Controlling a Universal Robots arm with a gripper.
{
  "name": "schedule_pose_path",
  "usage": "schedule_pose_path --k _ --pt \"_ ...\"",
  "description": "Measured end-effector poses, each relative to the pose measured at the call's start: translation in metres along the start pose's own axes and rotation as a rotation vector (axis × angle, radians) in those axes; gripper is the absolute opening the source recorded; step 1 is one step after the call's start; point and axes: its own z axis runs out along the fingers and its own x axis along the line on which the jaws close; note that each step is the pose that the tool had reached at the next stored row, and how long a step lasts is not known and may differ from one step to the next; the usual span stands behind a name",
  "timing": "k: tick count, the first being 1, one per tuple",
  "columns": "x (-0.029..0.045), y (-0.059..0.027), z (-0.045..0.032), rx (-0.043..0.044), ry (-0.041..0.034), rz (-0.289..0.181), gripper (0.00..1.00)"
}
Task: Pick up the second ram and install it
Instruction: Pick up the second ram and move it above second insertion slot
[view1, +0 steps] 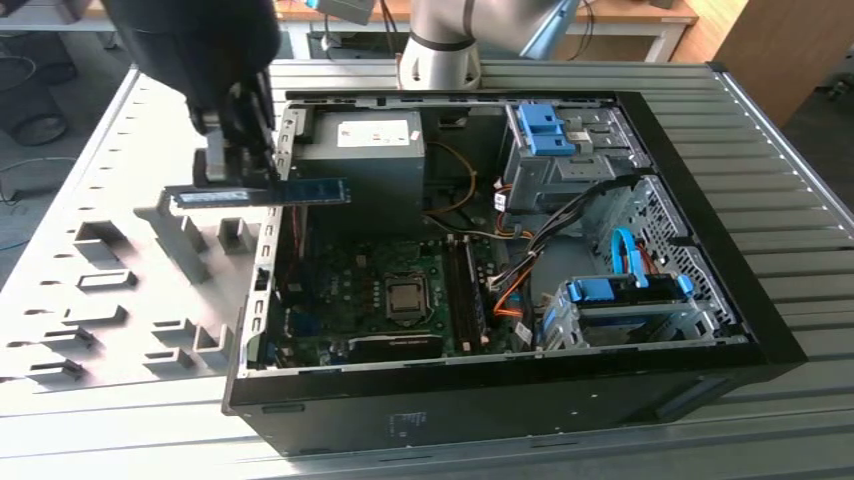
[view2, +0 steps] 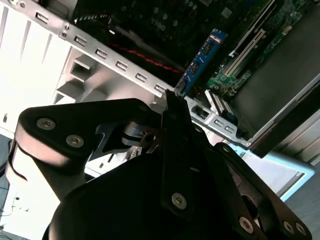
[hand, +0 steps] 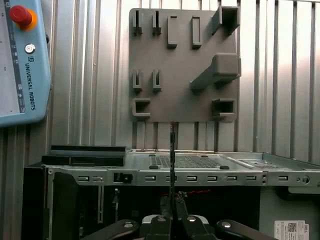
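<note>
Your fingers (view2: 175, 140) pinch the second ram (view2: 202, 60) by its flat faces; treat it as light, stiff and probably fragile.

Table (view1: 747, 110) ribbed bare metal; holder block (hand: 180, 75) matt grey, probably plastic; tool (view2: 174, 100) matt black.

Lettering marks the blue pendant (hand: 22, 70); a sticker (hand: 291, 230) marks the case (hand: 200, 177).
</note>
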Motion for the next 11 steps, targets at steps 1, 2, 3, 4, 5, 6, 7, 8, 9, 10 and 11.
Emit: schedule_pose_path --k 1,2,3,4,5,6,7,8,9,10,11 --pt "0.0001 -0.0030 0.0000 -0.0003 0.0001 0.000 0.14" --pt "0.0001 -0.0059 -0.0001 -0.0007 0.0000 0.000 0.14" --pt "0.0002 -0.0088 -0.0001 -0.0010 0.0000 0.000 0.14" --pt "0.0002 -0.0121 -0.0001 -0.0014 0.0000 0.000 0.14" --pt "0.0003 -0.0153 -0.0001 -0.0018 -0.0001 0.000 0.14" --pt "0.0003 -0.0185 -0.0001 -0.0022 -0.0001 0.000 0.14" --pt "0.0004 -0.0216 -0.0002 -0.0027 -0.0001 0.000 0.14" --pt "0.0004 -0.0247 -0.0002 -0.0031 0.0000 0.000 0.14" --pt "0.0005 -0.0280 -0.0002 -0.0035 -0.0001 0.000 0.14" --pt "0.0005 -0.0314 -0.0003 -0.0040 -0.0001 0.000 0.14" --pt "0.0006 -0.0347 -0.0003 -0.0045 -0.0001 0.000 0.14"
